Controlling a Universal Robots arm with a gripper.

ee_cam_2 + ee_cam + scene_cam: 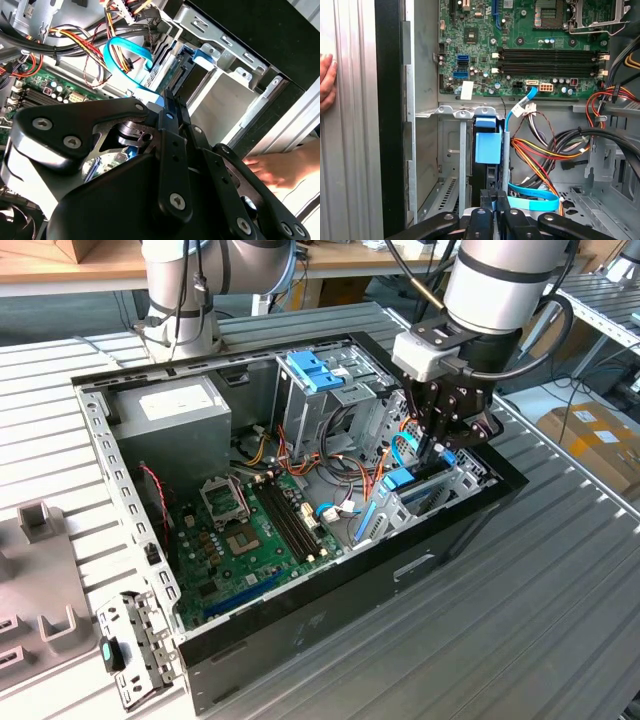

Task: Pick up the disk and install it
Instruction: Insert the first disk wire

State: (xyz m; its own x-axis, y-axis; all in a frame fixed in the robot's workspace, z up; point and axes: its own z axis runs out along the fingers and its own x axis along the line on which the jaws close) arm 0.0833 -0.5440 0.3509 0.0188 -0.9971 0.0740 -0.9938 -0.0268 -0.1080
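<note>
In open case, blue-railed disk on edge

I am working in what looks to me like a robotics lab or workshop, because I see an opened computer case lying on a ribbed metal table, a wooden bench behind it, a cardboard box beside the table and a robot arm's base standing on the table.

A ribbed grey metal table spreads beneath the gripper under even light. Well behind the gripper runs a wooden bench. Beyond it, toward the exterior view's right, a cardboard box lies past the table's edge.
</note>
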